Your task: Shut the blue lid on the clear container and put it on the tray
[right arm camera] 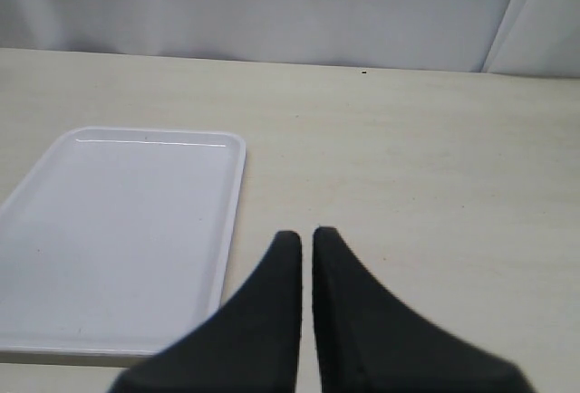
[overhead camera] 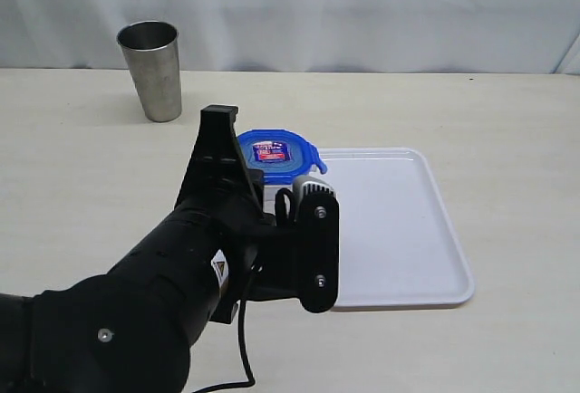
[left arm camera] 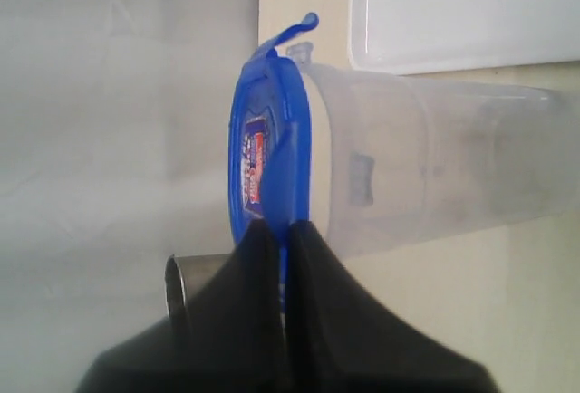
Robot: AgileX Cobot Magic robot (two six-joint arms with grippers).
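The blue lid [overhead camera: 276, 153] sits on top of the clear container [left arm camera: 426, 167], which stands on the table just left of the white tray [overhead camera: 399, 230]. In the exterior view my left arm hides most of the container. My left gripper [left arm camera: 283, 223] is shut, turned on its side, with its tips against the near edge of the lid [left arm camera: 263, 153]. Blue shows through the thin slit between the fingers, and I cannot tell whether a flap is pinched there. One flap at the right side sticks out. My right gripper [right arm camera: 306, 232] is shut and holds nothing, well above the bare table beside the tray [right arm camera: 118, 230].
A grey steel cup [overhead camera: 152, 69] stands at the back left of the table, well behind the container. A white curtain closes off the far edge. The tray [left arm camera: 462, 13] holds nothing.
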